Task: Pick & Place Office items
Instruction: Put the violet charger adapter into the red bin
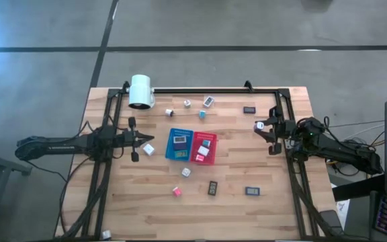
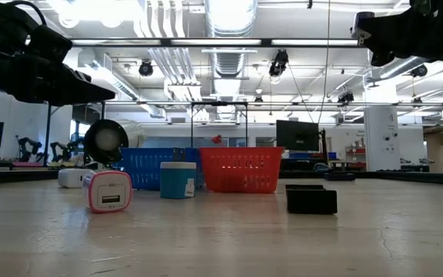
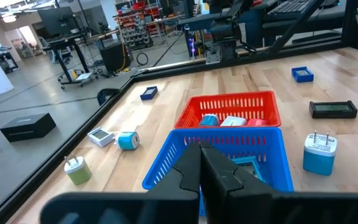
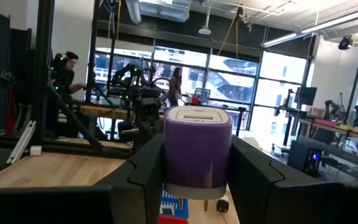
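The office items lie scattered on the wooden table: a white cube (image 1: 148,149), a pink one (image 1: 177,191), dark flat rectangles (image 1: 213,187) (image 1: 252,191) and more near the far edge (image 1: 208,101). Some lie in the blue tray (image 1: 173,136) and the red tray (image 1: 197,138) at mid-table. My left gripper (image 1: 136,139) hovers shut at the left, just short of the blue tray (image 3: 229,149), touching nothing. My right gripper (image 1: 264,128) is at the right, raised, shut on a purple-and-white cube (image 4: 197,152). My right gripper pinches the purple-and-white cube by two opposite purple sides (image 4: 169,155) between its two fingers (image 4: 145,171). The fingers lie about level and point from the table's right toward its middle. The cube stands upright, white top up, lifted clear of the table.
A big white cylinder (image 1: 141,91) lies at the far left. A black frame (image 1: 200,89) runs along the far edge and both sides. A blue cube (image 3: 320,154) and a dark rectangle (image 3: 332,109) lie beside the trays. A person (image 4: 67,68) sits in the room beyond.
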Available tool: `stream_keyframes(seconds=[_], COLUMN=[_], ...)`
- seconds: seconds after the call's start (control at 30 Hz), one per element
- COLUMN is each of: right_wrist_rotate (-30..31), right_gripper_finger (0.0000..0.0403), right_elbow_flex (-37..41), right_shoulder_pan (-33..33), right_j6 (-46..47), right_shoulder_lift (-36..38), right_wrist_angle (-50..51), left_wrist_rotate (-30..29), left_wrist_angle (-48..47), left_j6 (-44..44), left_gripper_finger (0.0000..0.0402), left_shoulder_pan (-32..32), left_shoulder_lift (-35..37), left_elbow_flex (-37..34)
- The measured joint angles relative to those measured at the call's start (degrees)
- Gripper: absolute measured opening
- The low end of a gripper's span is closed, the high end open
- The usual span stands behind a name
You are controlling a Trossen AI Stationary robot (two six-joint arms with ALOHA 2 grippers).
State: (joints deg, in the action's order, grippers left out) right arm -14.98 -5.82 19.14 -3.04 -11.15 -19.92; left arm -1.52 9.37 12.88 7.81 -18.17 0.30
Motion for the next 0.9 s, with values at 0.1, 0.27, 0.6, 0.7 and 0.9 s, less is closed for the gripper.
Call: stream_keyframes(seconds=[0.1, 0.27, 0.6, 0.7, 0.9], right_wrist_rotate=[0.0, 0.2, 0.2, 0.2, 0.2], right_gripper_finger=[0.0130, 0.0130, 0.0130, 0.0130, 0.0130], right_elbow_flex=[0.0, 0.0, -0.8, -1.4, -2.7], right_shoulder_pan=[0.0, 0.0, 0.0, 0.0, 0.0], right_j6=[0.0, -0.3, -0.1, -0.1, 0.1], right_shoulder_lift=[-0.7, -2.5, -6.5, -8.1, -11.8], right_wrist_angle=[-0.1, -0.8, -1.9, -1.9, -1.9], left_wrist_rotate=[0.0, 0.0, 0.0, 0.0, 0.0], left_wrist_angle=[0.0, 0.0, 0.0, 0.0, 0.0], left_j6=[0.0, 0.0, 0.0, 0.0, 0.0], left_gripper_finger=[0.0003, 0.0003, 0.0003, 0.0003, 0.0003], left_shoulder_pan=[0.0, 0.0, 0.0, 0.0, 0.0], left_shoulder_lift=[0.0, 0.0, 0.0, 0.0, 0.0], left_elbow_flex=[0.0, 0.0, 0.0, 0.0, 0.0])
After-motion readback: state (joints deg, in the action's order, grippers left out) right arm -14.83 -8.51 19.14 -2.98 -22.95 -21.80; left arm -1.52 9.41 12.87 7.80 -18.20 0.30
